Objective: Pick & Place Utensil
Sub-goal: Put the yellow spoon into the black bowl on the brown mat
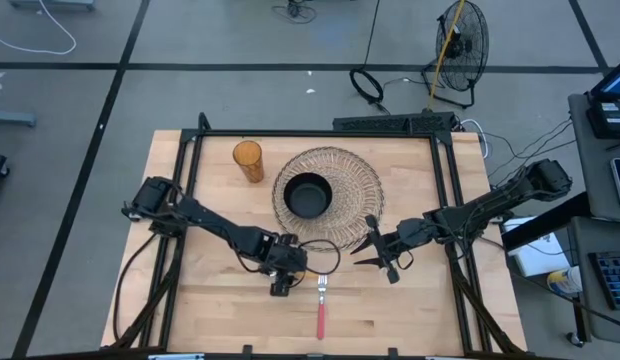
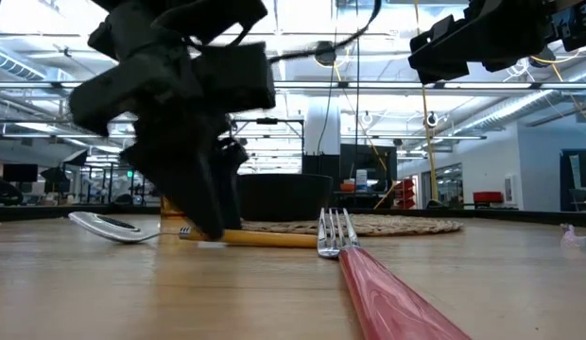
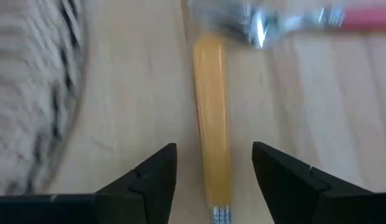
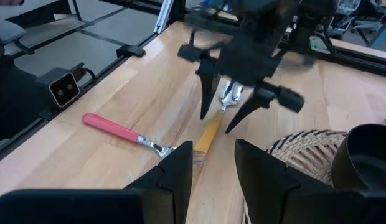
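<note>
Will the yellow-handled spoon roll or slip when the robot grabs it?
Probably not roll much: the yellow-handled spoon lies flat on the wooden table. Its handle looks smooth and glossy, so it might slip a little. The left gripper is open with a finger on each side, which should help.

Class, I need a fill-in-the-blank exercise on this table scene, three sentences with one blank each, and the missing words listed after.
1. The fork has a ____ handle.
2. The open left gripper has its fingers on either side of the spoon's ____ handle.
3. The black bowl sits on a woven ____.

Missing words: red; yellow; mat
</note>
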